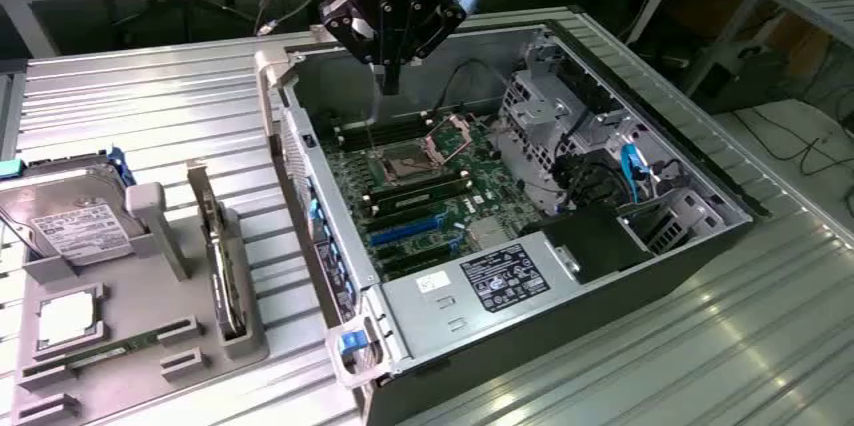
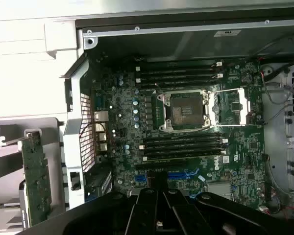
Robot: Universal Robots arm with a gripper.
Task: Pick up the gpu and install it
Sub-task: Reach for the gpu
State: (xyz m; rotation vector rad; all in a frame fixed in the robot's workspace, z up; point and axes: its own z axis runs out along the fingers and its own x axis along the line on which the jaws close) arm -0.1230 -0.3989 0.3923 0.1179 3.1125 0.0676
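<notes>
The gpu stands on edge in a slot of the grey holder at the exterior view's left, outside the computer case; in the wrist view the gpu appears as a narrow board with a metal bracket beside the case wall. My gripper hangs over the far end of the open case, above the motherboard, well away from the gpu. Its fingers are shut with nothing between them. In the wrist view the gripper points down at the motherboard near the blue expansion slots.
A silver white-labelled hard drive and a slim green memory stick also sit in the holder. Inside the case are an open CPU socket, cables and a drive cage. Ribbed metal table surrounds everything.
</notes>
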